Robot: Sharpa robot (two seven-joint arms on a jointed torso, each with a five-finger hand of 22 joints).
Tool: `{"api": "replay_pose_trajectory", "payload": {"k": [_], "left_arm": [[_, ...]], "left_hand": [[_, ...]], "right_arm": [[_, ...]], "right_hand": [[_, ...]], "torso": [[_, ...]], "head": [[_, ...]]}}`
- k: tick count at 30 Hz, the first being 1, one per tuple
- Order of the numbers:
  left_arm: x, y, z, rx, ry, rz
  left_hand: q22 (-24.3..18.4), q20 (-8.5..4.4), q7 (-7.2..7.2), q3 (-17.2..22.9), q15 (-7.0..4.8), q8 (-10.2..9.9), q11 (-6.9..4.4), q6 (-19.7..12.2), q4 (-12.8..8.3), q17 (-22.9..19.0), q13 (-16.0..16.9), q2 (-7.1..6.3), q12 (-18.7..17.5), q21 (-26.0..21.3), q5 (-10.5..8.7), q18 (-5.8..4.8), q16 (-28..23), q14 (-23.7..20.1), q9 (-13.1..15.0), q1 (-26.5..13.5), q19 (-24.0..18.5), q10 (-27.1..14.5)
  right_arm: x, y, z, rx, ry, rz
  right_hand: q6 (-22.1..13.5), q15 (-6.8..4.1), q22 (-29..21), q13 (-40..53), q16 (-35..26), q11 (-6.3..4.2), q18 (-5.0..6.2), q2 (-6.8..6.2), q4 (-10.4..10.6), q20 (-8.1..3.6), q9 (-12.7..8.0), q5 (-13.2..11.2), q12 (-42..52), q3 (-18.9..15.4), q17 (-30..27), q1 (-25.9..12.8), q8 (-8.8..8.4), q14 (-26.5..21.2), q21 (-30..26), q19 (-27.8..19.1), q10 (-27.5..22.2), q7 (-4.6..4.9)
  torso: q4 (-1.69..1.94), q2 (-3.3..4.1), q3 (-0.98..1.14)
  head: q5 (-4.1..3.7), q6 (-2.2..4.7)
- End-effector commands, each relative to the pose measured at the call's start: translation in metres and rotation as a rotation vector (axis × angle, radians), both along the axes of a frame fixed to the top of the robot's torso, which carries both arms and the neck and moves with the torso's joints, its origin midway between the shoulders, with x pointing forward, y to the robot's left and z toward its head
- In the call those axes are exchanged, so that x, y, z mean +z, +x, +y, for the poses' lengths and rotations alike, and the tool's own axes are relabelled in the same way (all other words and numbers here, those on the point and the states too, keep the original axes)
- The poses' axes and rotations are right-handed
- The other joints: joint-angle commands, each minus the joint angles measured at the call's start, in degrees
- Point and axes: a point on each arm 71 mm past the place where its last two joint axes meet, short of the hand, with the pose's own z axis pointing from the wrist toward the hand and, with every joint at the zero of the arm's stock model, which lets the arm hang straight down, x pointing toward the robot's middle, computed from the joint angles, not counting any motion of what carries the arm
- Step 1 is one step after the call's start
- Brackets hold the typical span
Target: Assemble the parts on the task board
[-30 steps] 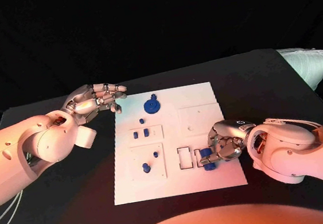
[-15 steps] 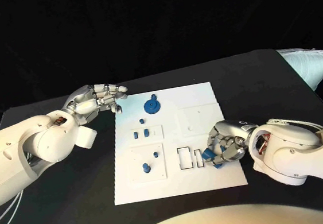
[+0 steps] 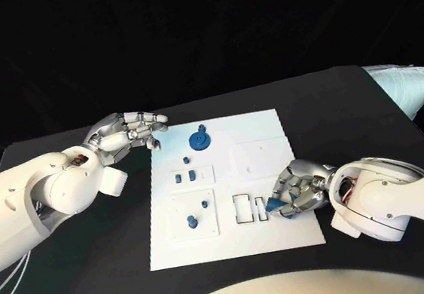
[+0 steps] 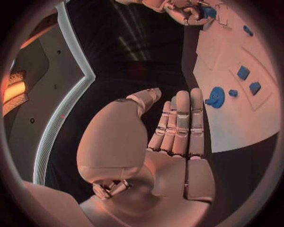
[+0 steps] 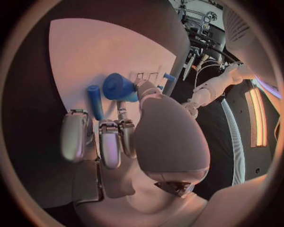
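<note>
Blue part (image 3: 276, 203) pinched in right hand (image 3: 299, 192), over task board (image 3: 264, 127) near edge

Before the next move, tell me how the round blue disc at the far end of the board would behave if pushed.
The round blue disc looks rigid and probably light. It lies flat on the task board, so it would likely slide, not tip. Its small knob may catch a fingertip. The left robot hand hovers nearby, holding nothing.

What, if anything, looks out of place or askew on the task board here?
Nothing stands out. The task board lies flat and square on the table, the blue parts sit in their recesses, the round blue part rests near the far edge, and the right hand holds a blue part.
</note>
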Motion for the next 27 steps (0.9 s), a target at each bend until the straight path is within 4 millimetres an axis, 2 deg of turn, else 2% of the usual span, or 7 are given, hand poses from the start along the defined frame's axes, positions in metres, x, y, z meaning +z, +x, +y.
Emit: {"api": "replay_pose_trajectory", "payload": {"k": [1,14,21,27], "left_arm": [[0.0,-0.001,-0.002,-0.025,-0.008,0.002],[0.0,-0.001,-0.002,-0.032,-0.005,0.007],[-0.001,-0.001,-0.003,-0.034,-0.005,0.007],[-0.001,-0.001,-0.003,-0.036,-0.005,0.007]], "left_hand": [[-0.1,0.07,1.2,-0.3,0.16,0.3,-0.12,-0.5,0.0,0.1,0.1,0.2,0.3,-0.2,-0.14,0.34,0.2,-0.1,0.0,0.4,0.1,-0.5],[-0.1,0.07,1.22,-0.3,0.16,0.4,-0.11,-0.5,0.0,0.1,0.1,0.23,0.4,-0.2,-0.12,0.34,0.2,-0.1,0.0,0.5,0.1,-0.6],[-0.1,0.07,1.22,-0.3,0.16,0.4,-0.11,-0.5,0.0,0.1,0.1,0.23,0.4,-0.2,-0.12,0.34,0.2,-0.1,0.0,0.5,0.1,-0.6],[-0.1,0.07,1.22,-0.3,0.16,0.4,-0.11,-0.5,0.0,0.1,0.1,0.23,0.4,-0.2,-0.12,0.34,0.2,-0.1,0.0,0.5,0.1,-0.6]], "right_arm": [[-0.001,-0.001,0.001,-0.048,0.066,0.047],[0.014,0.004,0.005,-0.085,0.112,0.001],[0.028,0.008,0.009,-0.083,0.131,-0.047],[0.029,0.012,0.015,-0.067,0.13,-0.061]], "right_hand": [[0.8,-0.28,3.5,11.3,0.3,-0.47,-0.55,-0.05,0.4,-0.33,0.6,0.4,-0.2,1.1,15.1,-1.4,0.23,6.0,-0.2,-0.1,2.7,-0.19],[1.5,-0.43,3.8,11.8,0.3,-0.69,-0.62,-0.58,0.3,-0.43,0.5,0.9,0.2,3.7,15.1,-2.9,0.59,6.0,0.1,0.1,3.1,-0.46],[1.5,-0.46,3.9,11.8,0.3,-0.72,-0.65,-0.71,0.3,-0.45,0.5,0.8,0.2,3.9,15.1,-3.0,0.65,6.0,0.2,0.1,3.1,-0.49],[1.6,-0.51,4.0,11.8,0.3,-0.76,-0.66,-1.04,0.3,-0.5,0.5,0.5,0.2,4.4,15.1,-3.4,0.73,6.0,0.2,0.2,3.1,-0.53]], "torso": [[-0.02,0.01,-0.01],[-0.14,-0.05,0.01],[-0.06,-0.05,0.03],[0.02,-0.04,-0.01]], "head": [[0.06,-0.01],[-0.24,0.17],[-0.4,0.26],[-0.39,0.28]]}}
